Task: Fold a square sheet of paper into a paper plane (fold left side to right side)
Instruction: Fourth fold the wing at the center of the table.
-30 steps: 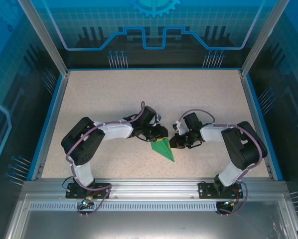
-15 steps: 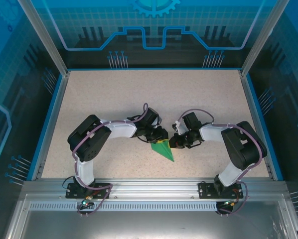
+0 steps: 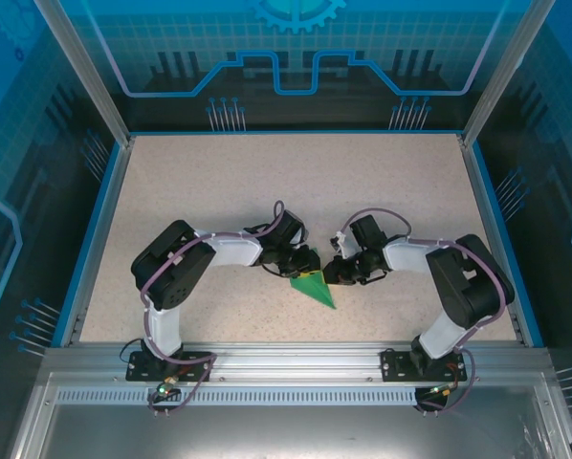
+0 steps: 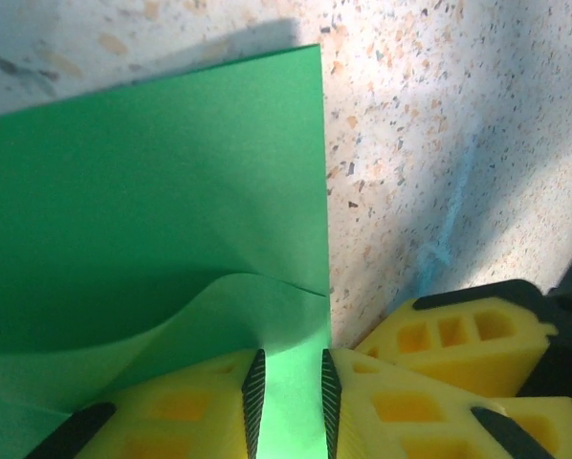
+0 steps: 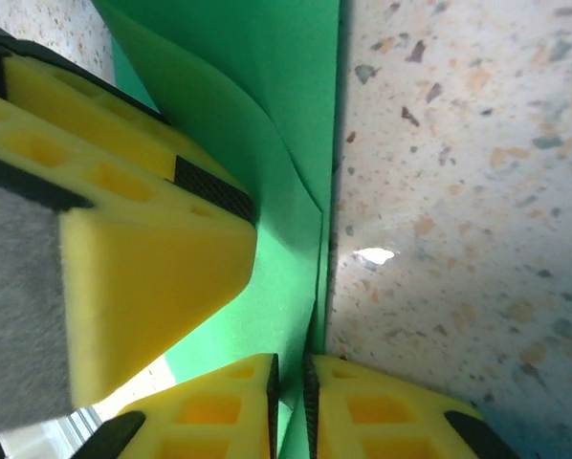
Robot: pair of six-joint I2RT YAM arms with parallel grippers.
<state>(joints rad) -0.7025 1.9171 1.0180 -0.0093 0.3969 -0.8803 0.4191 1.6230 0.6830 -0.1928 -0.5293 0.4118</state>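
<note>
1. At the near edge of the table (image 3: 267,182), between the two arms, we find the paper plane (image 3: 315,287) lying on the speckled surface, its sharp tip pointing toward that edge. The square outline is already gone, so we judge the early folds done.
2. Just behind the tip, the left gripper (image 3: 303,266) and the right gripper (image 3: 336,275) meet the wide end of the paper from either side.
3. Left wrist view: the left gripper (image 4: 288,373) holds its jaws narrowly apart with green paper lying in the gap. A loose flap curls up beside the pads, so we take this layer as not yet creased flat.
4. Right wrist view: the right gripper (image 5: 289,382) has its jaws almost together about the paper's straight edge — whether they pinch it we cannot tell.
5. Farther back, the table runs to a blue rim (image 3: 296,132).
6. Stage, as we judge it: past the middle. The left side already lies over on the right. What is left — pressing the centre crease and flattening the raised flap.
</note>
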